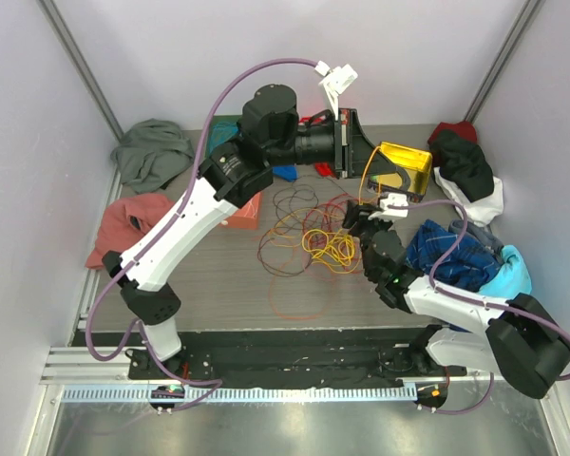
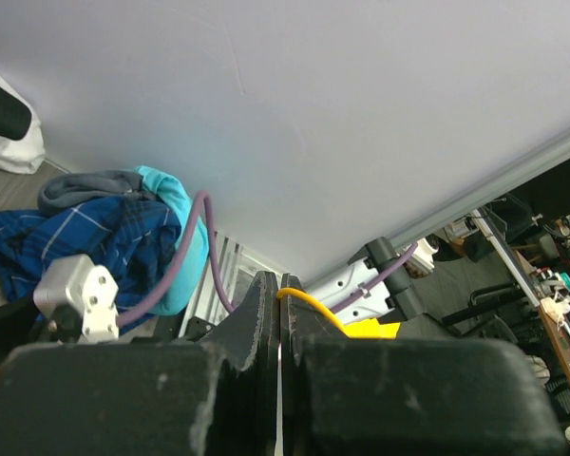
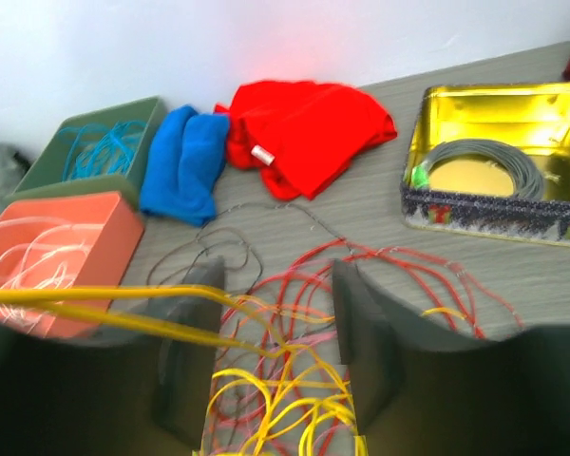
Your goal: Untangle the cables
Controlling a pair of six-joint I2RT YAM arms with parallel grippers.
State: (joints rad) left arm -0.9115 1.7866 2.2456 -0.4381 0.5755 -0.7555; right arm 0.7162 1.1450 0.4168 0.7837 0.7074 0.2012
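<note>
My left tool (image 2: 279, 296) was raised above the desk (image 1: 218, 285), its jaws pressed together on a yellow cable (image 2: 309, 304) that arched out just beside the tips. My right tool (image 3: 275, 294) hung low over the cables (image 1: 304, 237) heaped mid-desk. Its fingers were spread, with taut yellow strands (image 3: 104, 302) running across the gap between them and red and yellow loops lying below.
</note>
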